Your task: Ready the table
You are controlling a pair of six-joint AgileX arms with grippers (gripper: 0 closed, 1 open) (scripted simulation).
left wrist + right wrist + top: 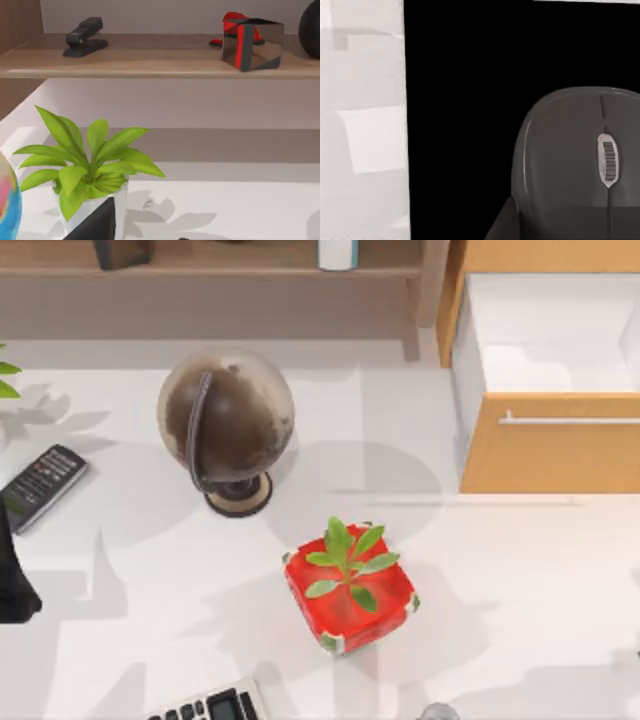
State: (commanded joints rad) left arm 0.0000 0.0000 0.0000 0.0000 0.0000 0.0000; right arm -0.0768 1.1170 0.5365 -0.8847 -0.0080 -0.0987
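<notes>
Across the top view spreads the desk (520,570), a wide, plain white surface that carries everything I have to deal with. Near its middle stands a dark brown globe (226,422) on a round base. Just in front of it, apart from it, sits a red pot (349,589) holding a small green plant. A black remote control (42,485) lies near the desk's left edge, and the corner of a calculator (212,706) pokes in at the near edge. At the far right an orange-tan drawer (545,375) stands pulled open, its white inside bare. A wooden shelf (200,265) runs along the back.

My left arm shows as a dark shape (15,580) at the left edge. Its wrist view looks past a leafy plant in a white pot (87,170) towards the shelf, where a black stapler (84,37) and a mirrored cube (252,44) rest. I cannot tell whether the left end effector is released or clenched.

The right wrist view looks down on a grey computer mouse (570,160) lying on a black mat (465,100), with white desk beside it. I cannot tell the state of the right end effector either.

As I judge it, tidying has yet to begin. The globe is tall and round: a careless sweep past it could topple it or send it rolling. The red pot could tip if nudged at its rim.
</notes>
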